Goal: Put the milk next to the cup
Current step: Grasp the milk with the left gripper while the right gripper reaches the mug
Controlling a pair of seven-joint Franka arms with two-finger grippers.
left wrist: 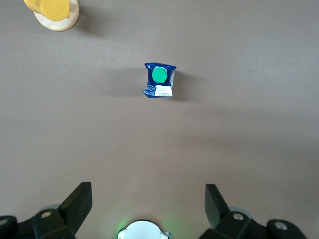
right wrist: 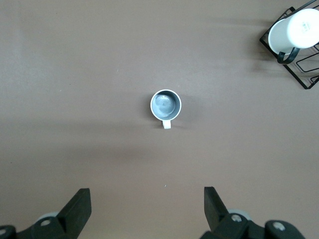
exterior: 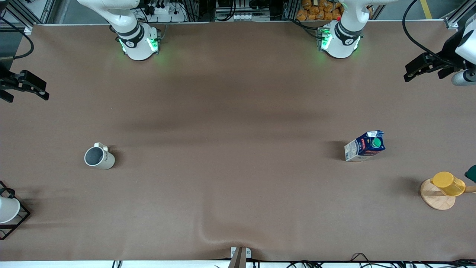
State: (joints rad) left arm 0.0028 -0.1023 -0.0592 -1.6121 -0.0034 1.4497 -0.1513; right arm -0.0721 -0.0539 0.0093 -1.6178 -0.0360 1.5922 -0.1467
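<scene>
The milk, a dark blue carton with a green cap, stands on the table toward the left arm's end; the left wrist view shows it from above. The cup, beige with a grey inside, stands toward the right arm's end; the right wrist view shows it too. My left gripper hangs open and empty high over the table's edge at its own end, apart from the milk. My right gripper hangs open and empty over the table's edge at its own end, apart from the cup.
A yellow cup hangs on a round wooden stand, nearer to the front camera than the milk. A white cup sits on a black wire frame, nearer than the beige cup. A wide stretch of brown table lies between milk and cup.
</scene>
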